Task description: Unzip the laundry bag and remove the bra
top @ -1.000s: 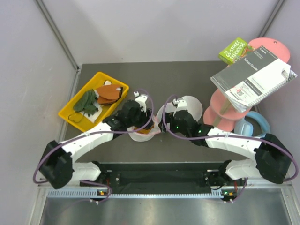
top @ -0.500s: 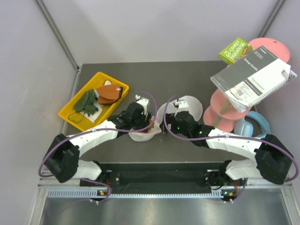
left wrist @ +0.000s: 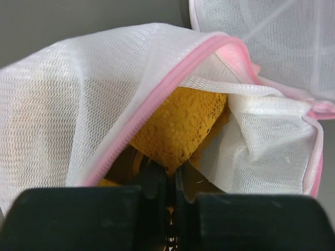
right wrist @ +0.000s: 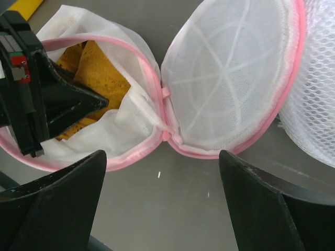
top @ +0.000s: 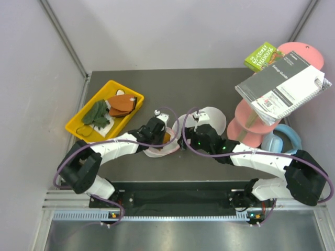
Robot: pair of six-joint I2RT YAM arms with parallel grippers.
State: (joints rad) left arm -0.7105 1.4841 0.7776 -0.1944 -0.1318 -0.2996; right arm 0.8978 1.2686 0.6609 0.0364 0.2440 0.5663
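Note:
The laundry bag [right wrist: 125, 130] lies unzipped on the dark table, its pink-rimmed lid [right wrist: 230, 78] folded back to the right. In the top view the bag [top: 156, 151] sits between the two wrists. The orange-yellow bra [left wrist: 180, 120] sits inside the open half and also shows in the right wrist view [right wrist: 97, 70]. My left gripper [left wrist: 171, 175] is inside the bag's mouth, shut on the lower edge of the bra. My right gripper [right wrist: 162, 154] stands open just in front of the bag's hinge, nothing between its fingers.
A plain white mesh dome [right wrist: 314, 104] lies just to the right of the lid. A yellow tray [top: 112, 83] with dark green and reddish-brown cloths is at the back left. A pink stand [top: 246, 123] bearing a booklet [top: 282, 86], a green book [top: 260, 55] and a blue object [top: 285, 138] are at the right.
My left arm has reached further down into the bag and its jaws have closed on the bra. The right gripper has stayed where it was, open.

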